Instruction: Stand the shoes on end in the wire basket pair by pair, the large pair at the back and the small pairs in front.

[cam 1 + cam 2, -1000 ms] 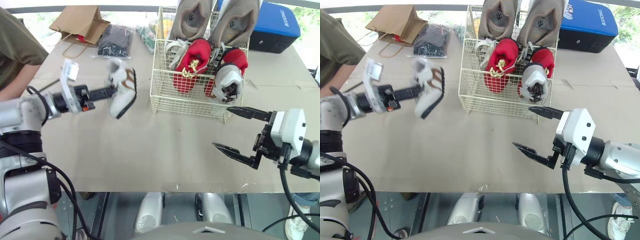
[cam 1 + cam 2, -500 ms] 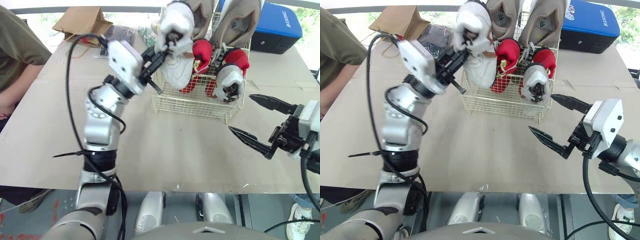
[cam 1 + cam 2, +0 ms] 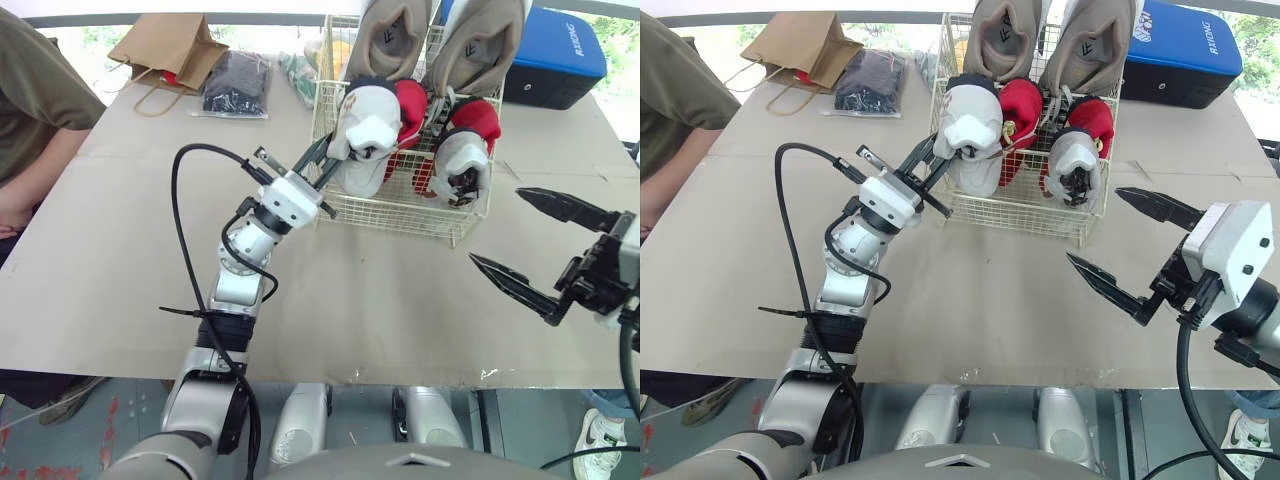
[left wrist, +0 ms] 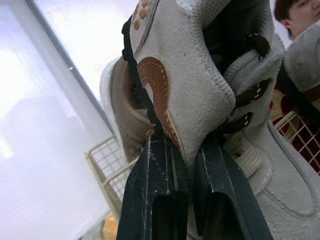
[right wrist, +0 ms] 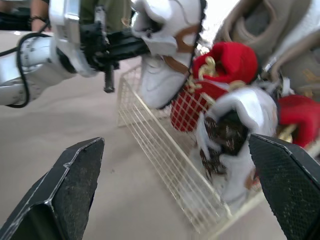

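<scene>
The left jaws are pinching the top edge of a small white shoe (image 3: 365, 140), with one finger (image 4: 156, 185) on the outside of the shoe and the other tucked inside it. The shoe hangs with its toe down at the front left of the wire basket (image 3: 400, 208), right next to a red shoe (image 3: 408, 100). I cannot tell if its toe touches the bottom of the basket. The other white shoe (image 3: 458, 165) stands at the front right, with a second red shoe (image 3: 478, 118) just behind it. Two big tan shoes (image 3: 393, 35) stand on end at the back and stick up over the top. The right jaws are spread wide with nothing in them, and they are over the desk (image 3: 330, 300), near the front right corner of the basket but not touching it. To the right of the basket lies a blue case (image 3: 560, 55), and to the left a brown paper bag (image 3: 165, 45) and a black packet (image 3: 237, 82). A person's sleeve (image 3: 35, 110) is at the left side of the desk.
</scene>
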`<move>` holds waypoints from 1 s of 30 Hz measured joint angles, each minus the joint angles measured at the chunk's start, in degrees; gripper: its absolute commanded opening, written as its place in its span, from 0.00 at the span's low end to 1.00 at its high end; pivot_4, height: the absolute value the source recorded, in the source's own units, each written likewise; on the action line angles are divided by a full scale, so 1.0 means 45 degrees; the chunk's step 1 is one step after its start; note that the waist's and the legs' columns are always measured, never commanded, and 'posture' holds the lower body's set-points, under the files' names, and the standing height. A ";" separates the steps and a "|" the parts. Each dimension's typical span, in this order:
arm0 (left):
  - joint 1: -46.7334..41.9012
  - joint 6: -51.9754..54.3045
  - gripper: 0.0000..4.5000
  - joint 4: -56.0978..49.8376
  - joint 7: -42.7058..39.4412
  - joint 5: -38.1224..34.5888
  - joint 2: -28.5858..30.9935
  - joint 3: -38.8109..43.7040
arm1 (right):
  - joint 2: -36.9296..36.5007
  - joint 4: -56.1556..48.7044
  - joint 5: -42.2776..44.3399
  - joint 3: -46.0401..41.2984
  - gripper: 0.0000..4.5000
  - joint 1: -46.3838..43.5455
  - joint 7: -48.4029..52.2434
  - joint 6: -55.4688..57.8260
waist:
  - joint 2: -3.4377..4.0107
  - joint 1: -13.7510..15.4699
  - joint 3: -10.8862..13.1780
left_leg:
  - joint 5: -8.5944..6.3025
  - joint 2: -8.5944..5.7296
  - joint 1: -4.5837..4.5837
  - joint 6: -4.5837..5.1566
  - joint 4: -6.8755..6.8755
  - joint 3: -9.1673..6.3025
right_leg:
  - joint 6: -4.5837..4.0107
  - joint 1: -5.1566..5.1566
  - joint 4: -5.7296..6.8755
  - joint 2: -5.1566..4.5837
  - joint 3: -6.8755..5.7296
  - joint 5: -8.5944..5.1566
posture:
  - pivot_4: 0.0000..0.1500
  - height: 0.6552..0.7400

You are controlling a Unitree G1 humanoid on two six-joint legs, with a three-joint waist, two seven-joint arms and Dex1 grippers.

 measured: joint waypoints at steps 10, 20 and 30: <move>0.1195 0.1448 0.58 -0.0123 -0.2143 -0.2385 0.0660 -0.0595 | 0.0287 0.0181 -0.0226 -0.0924 1.00 0.1073 0.0750 -0.0262 | 0.0008 -0.0125 -0.0001 | -0.0004 0.0006 0.0098 0.0007 -0.0016 0.0001 | -0.0001 0.0090 -0.0016 0.0004 0.0000 -0.0003 | 1.00 1.00; 0.2693 0.7611 0.99 -0.4422 -0.4651 -0.7465 0.3308 0.0096 | 0.0290 0.0935 -0.0486 -0.1137 1.00 0.1057 0.1492 -0.0616 | 0.0026 -0.0156 0.0006 | -0.0005 0.0020 0.0111 0.0007 -0.0018 -0.0001 | -0.0005 0.0099 -0.0012 0.0011 -0.0002 -0.0006 | 1.00 1.00; 0.3037 1.5538 0.99 -0.6270 -0.7947 -1.2496 0.9047 0.2085 | -0.1509 0.3641 0.0471 -0.1134 1.00 0.0686 0.4320 0.0429 | 0.0095 -0.0140 0.0055 | -0.0013 0.0036 0.0109 0.0020 -0.0056 0.0006 | -0.0010 0.0101 -0.0066 0.0028 -0.0003 -0.0009 | 1.00 1.00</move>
